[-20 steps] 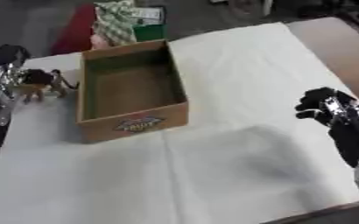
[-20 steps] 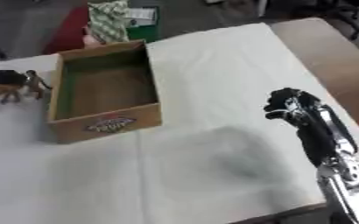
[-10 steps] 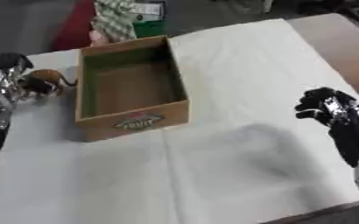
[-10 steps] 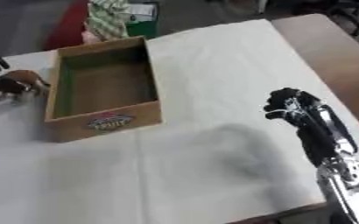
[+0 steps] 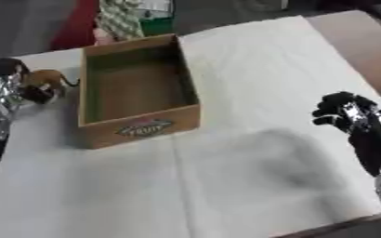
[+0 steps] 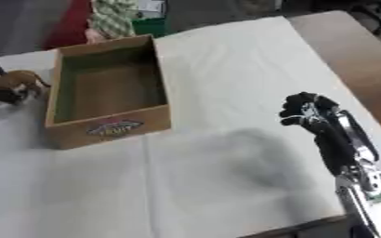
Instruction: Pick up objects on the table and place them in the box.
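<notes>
An open cardboard box with green inner walls and a label on its front stands left of centre on the white cloth; nothing shows inside it. Just left of the box, a small brown toy animal with a thin tail is at my left hand, whose dark fingers curl round it at the picture's left edge. My right hand hovers over the cloth at the right, well away from the box, with its fingers curled and nothing in them.
The white cloth covers most of the table, and bare brown tabletop shows at the far right. Beyond the far edge lie a green-and-white patterned item and something red.
The brown toy has shifted slightly up and closer to my left hand, which has closed in on it. The view has tilted a little. My right hand has stayed put.
</notes>
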Controlling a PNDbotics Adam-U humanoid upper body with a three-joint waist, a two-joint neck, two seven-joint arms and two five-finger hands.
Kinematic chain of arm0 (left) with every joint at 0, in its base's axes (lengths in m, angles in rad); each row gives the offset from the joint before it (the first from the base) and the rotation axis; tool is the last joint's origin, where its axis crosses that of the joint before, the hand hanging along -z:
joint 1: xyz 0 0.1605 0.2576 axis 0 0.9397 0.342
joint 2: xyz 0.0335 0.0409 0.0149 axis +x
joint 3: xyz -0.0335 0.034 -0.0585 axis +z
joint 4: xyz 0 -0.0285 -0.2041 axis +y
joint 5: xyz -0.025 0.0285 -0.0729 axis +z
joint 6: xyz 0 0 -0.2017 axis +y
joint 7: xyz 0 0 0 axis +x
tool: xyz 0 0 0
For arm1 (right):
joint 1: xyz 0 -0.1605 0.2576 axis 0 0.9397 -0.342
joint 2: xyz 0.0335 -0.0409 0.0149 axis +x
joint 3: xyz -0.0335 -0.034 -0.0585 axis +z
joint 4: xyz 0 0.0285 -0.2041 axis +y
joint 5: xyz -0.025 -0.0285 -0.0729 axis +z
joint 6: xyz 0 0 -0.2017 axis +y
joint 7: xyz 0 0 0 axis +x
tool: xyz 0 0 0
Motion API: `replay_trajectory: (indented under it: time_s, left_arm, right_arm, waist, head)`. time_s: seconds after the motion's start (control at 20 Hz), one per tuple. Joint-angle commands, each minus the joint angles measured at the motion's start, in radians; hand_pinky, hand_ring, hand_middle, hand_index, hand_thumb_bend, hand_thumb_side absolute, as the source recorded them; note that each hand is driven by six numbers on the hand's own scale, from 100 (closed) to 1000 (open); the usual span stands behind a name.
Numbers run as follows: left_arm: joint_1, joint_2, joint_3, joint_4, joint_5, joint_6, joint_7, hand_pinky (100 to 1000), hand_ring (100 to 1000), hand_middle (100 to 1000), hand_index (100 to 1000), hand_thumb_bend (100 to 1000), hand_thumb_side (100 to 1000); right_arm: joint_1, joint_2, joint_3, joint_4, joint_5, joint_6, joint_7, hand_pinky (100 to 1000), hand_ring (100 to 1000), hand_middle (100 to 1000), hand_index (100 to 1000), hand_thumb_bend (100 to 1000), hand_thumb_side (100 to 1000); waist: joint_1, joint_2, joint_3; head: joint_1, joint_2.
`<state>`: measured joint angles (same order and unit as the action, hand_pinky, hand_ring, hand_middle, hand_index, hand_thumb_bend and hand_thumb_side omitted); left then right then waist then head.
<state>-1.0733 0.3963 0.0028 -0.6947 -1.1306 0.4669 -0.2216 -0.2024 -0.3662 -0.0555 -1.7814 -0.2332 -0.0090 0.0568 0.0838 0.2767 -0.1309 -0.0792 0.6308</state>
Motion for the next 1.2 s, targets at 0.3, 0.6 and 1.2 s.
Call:
replay_trajectory:
  time_s: [0.3, 0.6, 1.2]
  left_arm:
    - [-0.011, 0.025, 0.009, -0.015, 0.009, -0.004, -0.009, 574, 486, 470, 635, 100, 181]
    - [-0.01, 0.028, 0.005, -0.042, 0.087, -0.041, 0.023, 563, 462, 442, 592, 100, 214]
    - [-0.031, 0.047, -0.049, -0.155, 0.22, -0.115, 0.011, 566, 457, 437, 582, 100, 227]
  right_arm:
    - [-0.012, -0.021, -0.007, -0.013, 0.002, -0.003, 0.006, 629, 642, 590, 675, 100, 610]
    - [-0.01, -0.02, -0.007, -0.01, -0.005, -0.002, 0.008, 629, 642, 591, 676, 100, 608]
    - [0.0, -0.018, -0.008, -0.003, -0.027, 0.002, 0.01, 630, 643, 592, 676, 100, 605]
  waist:
    - [-0.01, -0.019, 0.001]
    - [-0.013, -0.036, 0.006]
    - [-0.016, -0.084, 0.012]
  head:
    - [-0.004, -0.007]
    - [-0.006, -0.005]
    - [-0.013, -0.004]
